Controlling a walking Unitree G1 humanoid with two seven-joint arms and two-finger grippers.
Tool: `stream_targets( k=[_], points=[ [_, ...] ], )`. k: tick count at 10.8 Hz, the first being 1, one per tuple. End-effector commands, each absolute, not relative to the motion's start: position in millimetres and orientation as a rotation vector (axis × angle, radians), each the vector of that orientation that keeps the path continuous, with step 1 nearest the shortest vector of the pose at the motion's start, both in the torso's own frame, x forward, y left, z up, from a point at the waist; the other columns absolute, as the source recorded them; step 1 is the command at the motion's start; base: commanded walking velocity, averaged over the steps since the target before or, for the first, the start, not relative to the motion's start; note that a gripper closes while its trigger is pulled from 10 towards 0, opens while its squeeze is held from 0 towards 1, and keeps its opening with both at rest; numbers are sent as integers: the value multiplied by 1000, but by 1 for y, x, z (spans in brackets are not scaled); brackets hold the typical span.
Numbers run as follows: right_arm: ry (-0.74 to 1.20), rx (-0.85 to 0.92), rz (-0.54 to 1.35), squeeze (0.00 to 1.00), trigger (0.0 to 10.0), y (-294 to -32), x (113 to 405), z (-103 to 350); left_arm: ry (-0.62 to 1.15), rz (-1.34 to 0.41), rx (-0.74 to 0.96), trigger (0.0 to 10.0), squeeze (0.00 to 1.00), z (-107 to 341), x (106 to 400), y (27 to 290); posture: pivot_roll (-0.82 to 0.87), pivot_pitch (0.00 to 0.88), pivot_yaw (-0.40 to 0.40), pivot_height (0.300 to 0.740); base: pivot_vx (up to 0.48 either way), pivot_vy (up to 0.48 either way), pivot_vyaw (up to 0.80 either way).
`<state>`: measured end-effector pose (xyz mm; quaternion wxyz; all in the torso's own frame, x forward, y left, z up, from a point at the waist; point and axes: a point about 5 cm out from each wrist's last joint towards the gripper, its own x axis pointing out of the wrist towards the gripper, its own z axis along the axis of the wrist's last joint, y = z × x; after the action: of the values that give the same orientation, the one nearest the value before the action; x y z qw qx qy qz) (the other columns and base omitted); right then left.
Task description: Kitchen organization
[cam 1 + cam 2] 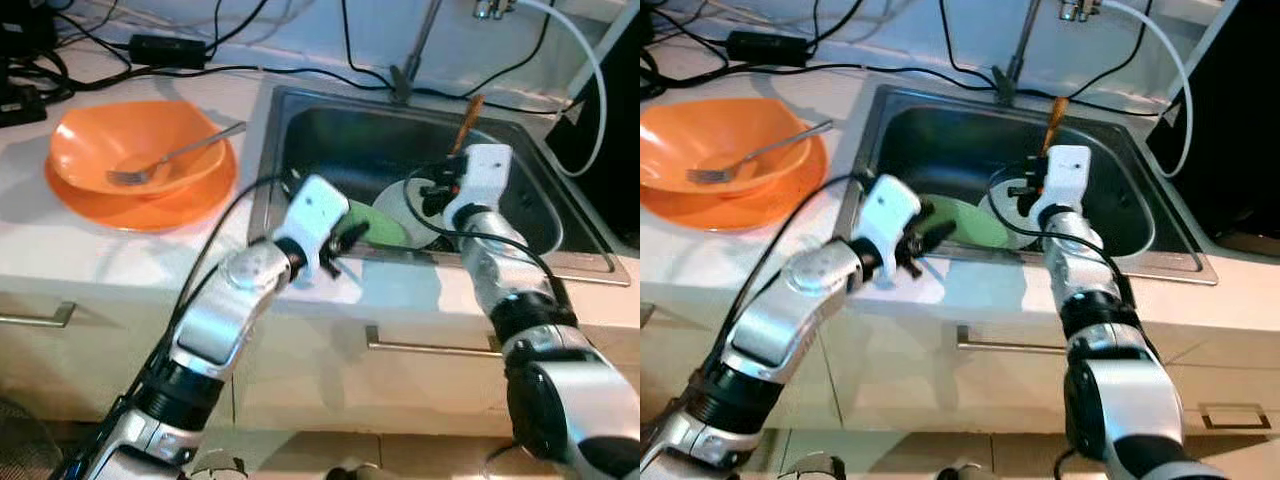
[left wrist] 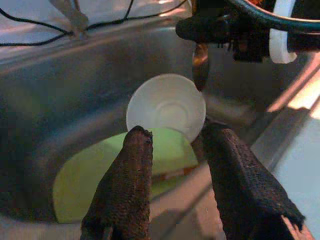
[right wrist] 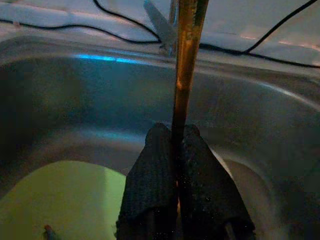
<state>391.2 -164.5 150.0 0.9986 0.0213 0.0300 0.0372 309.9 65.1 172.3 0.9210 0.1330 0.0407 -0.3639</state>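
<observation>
Kitchen counter with steel sink (image 1: 540, 215); green plate (image 2: 100, 172) and white bowl (image 2: 167, 107) lie in the basin, presumably awaiting clearing. Right gripper (image 3: 177, 150) sits over the basin, fingers clamped on a brown-handled utensil (image 3: 187, 55), shaft upright, likely being lifted out. Left gripper (image 2: 175, 150) hovers at the sink's front edge, fingers spread, empty, aimed at the plate. Orange bowl (image 1: 135, 145) with fork (image 1: 170, 158) sits on an orange plate on the counter, well apart.

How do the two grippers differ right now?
The left gripper is open and holds nothing, hovering at the sink's near edge above the green plate. The right gripper is shut on a brown-handled utensil, deeper in the basin. Both reach into the sink.
</observation>
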Motion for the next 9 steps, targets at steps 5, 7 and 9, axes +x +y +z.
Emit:
stream_targets(
  k=[5,7,9],
  points=[
    [180,-31,106,0,10000,-153,389,127,108,-779,298,10000,0,170,302,59,22,74,-179,719,0,0,0],
    [211,-33,105,0,10000,-151,387,121,120,-782,298,10000,0,169,300,58,27,80,-185,719,0,0,0],
    [226,-36,110,0,10000,-149,387,119,130,-779,299,10000,0,169,299,58,30,82,-189,719,0,0,0]
  ],
)
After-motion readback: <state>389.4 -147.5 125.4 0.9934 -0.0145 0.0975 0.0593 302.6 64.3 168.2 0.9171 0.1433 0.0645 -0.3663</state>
